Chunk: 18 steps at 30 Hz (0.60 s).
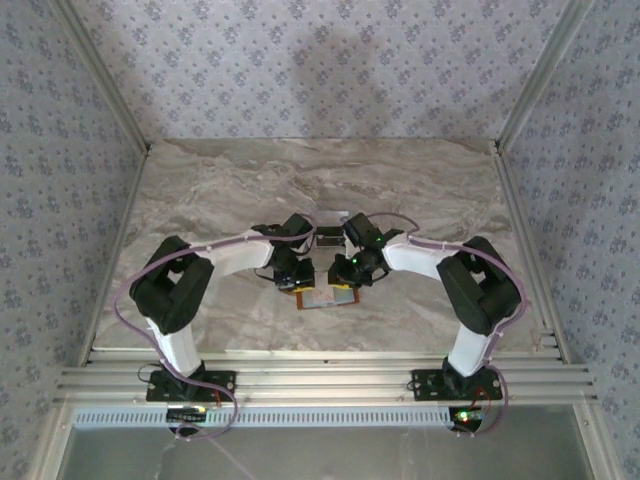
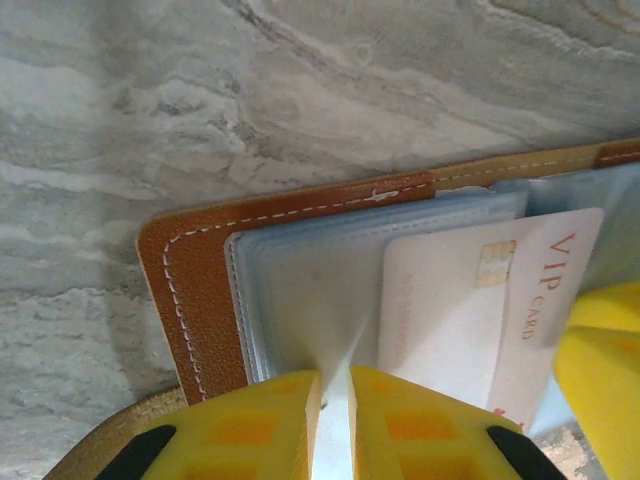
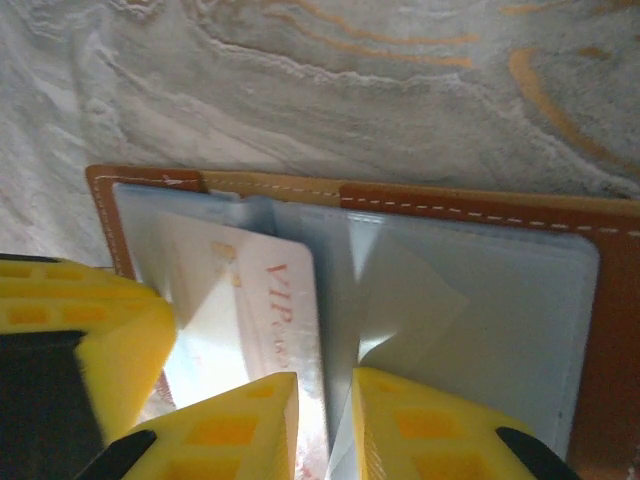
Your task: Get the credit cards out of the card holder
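At the left wrist, clenched with the left pincer (image 2: 333, 388) on a clear leaf (image 2: 300, 300) of the holder (image 2: 190, 290), with a thin slit between the yellow fingers. Just beyond the fingertips and to their right, tucked in a sleeve, a white card (image 2: 470, 320) with "VIP CARD" in red letters. Further to that side, over the corner of the card, a yellow finger (image 2: 600, 370) of the right pincer (image 3: 325, 390). Beyond the brown stitched rim of the holder, the marble table (image 2: 300, 100).

At the right wrist, still part open and closing on a pale leaf edge, right beside the card (image 3: 265, 300). Cannot tell whether the card itself is between these fingers too. To the left of these fingertips, over the near corner of the card, a finger (image 3: 80, 340) of the left pincer. To the right, a creased clear sleeve (image 3: 470, 300) on the pale inner face, then the brown rim.

From above, given the wider layout: both pincers side by side, a little apart, over the open holder (image 1: 325, 298), flat on the table between the two arms. A little beyond the pincers, a small flat thing (image 1: 330, 237), too small to name.
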Tool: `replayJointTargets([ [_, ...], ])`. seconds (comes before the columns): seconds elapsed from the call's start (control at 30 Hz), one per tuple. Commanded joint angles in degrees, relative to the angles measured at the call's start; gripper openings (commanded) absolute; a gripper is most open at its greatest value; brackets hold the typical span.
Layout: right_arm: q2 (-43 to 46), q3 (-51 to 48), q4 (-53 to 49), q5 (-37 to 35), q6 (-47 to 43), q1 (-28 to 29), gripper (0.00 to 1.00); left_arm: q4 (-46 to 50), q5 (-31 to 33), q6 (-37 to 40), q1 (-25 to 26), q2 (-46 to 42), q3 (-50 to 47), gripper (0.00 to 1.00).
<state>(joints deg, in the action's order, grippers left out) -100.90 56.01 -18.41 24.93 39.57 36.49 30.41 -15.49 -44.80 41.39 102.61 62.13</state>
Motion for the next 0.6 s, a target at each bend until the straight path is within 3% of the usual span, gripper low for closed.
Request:
replayJointTargets([
  [0.0, -1.7, 0.3, -1.0, -0.2, -2.1, -0.4, 0.23, 2.5, 1.8, 1.3, 0.4, 1.9, -0.3, 0.17],
  [0.2, -2.5, -0.8, 1.6, 2.4, -1.9, -0.6, 0.23, 2.7, 1.8, 1.5, 0.4, 2.5, -0.3, 0.16],
  [0.57, -1.9, -5.4, 14.9, 11.4, 3.9, -2.3, 0.2, 3.2, 1.7, 1.7, 0.4, 3.0, -0.3, 0.14],
])
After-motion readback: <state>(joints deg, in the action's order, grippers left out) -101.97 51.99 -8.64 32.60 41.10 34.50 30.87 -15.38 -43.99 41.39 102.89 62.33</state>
